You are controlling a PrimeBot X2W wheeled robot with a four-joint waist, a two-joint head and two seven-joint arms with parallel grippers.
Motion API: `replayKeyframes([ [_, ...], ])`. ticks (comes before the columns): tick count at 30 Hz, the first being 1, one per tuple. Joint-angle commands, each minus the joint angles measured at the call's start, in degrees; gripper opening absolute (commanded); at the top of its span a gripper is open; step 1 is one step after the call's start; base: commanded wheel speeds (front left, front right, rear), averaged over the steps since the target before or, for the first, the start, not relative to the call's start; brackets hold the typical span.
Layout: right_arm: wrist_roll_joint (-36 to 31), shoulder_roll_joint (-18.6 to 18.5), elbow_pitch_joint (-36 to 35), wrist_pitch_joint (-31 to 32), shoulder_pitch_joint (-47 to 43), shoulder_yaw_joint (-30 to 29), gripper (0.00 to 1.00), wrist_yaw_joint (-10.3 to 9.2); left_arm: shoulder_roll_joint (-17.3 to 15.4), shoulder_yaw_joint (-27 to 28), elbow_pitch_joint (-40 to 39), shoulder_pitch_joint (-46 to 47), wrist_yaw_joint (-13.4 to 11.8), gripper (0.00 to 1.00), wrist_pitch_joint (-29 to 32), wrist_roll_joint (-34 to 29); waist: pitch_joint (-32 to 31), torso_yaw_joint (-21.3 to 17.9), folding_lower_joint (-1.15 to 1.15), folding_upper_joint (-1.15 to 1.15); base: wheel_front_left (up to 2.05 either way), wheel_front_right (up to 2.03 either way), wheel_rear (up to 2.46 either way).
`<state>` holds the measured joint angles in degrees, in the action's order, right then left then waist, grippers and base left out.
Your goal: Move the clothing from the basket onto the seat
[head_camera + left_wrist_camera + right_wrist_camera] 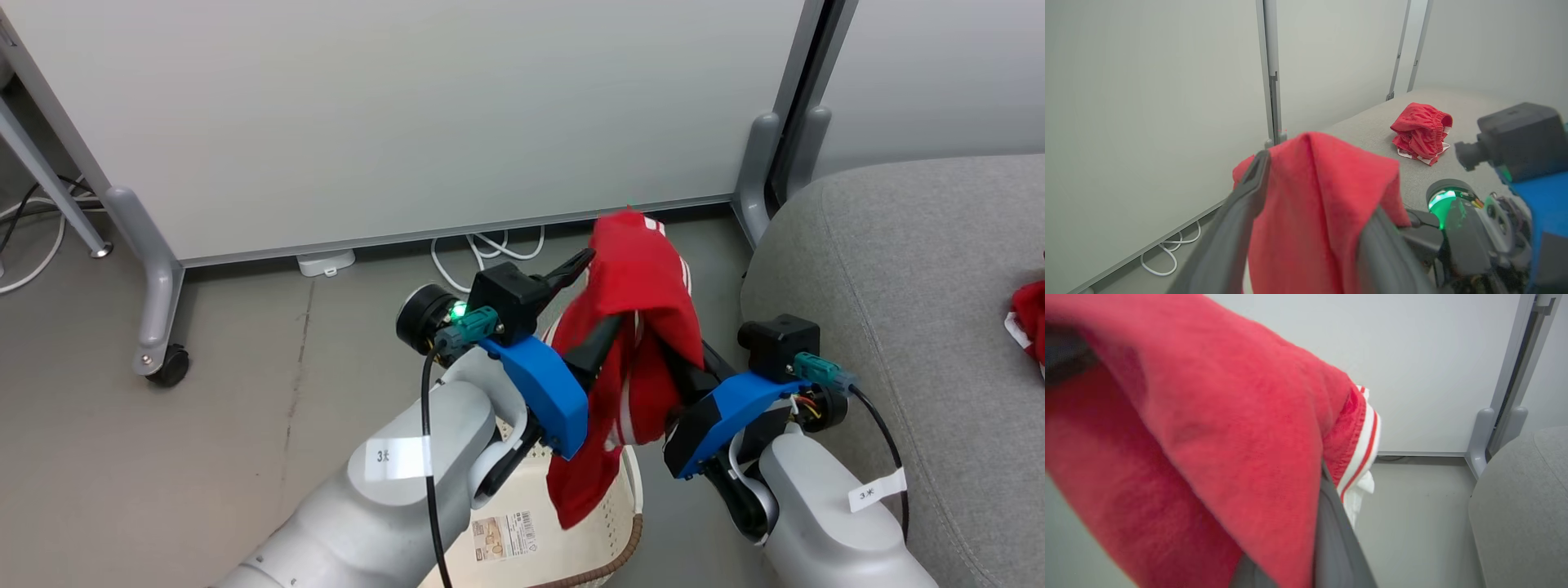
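The grey seat [898,269] stands right of the basket [630,498], which is half hidden and cut off below. A red garment [645,310] hangs above the basket, draped over both grippers. The other red garment [1421,128] lies crumpled on the seat, well right of the basket. The left gripper [1318,183] has its fingers spread on either side of the cloth. The right gripper [682,363] is buried in cloth, shut and pinching it.

Soft, even indoor light with faint shadows; head view sharp, wrist views blurred close up (the clothing [1208,449] smears, lower left).
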<state>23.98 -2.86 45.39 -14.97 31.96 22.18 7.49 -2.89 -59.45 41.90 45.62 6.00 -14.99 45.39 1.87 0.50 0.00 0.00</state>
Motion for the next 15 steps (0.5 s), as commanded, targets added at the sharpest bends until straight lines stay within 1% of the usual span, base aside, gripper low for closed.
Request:
replayKeyframes([
  [1,0.4,0.0,-0.3,-0.3,-0.1,-0.1,0.00,0.01,0.0,0.5,-0.2,-1.0,-0.3,1.00,-0.3,-0.4,0.0,0.0,0.00,0.00,0.00,0.00,0.00],
  [7,0.4,0.0,-1.2,-0.3,-0.1,-1.0,0.00,0.01,-1.2,5.9,-3.8,-6.0,0.4,1.00,-0.3,-4.9,0.7,0.3,0.00,0.00,0.00,0.00,0.00],
  [15,-0.1,0.0,-2.0,-0.3,-0.4,-2.3,0.00,0.01,-4.2,14.6,-11.3,-15.8,1.1,1.00,-0.3,-11.4,1.6,0.8,0.00,0.00,0.00,0.00,0.00],
])
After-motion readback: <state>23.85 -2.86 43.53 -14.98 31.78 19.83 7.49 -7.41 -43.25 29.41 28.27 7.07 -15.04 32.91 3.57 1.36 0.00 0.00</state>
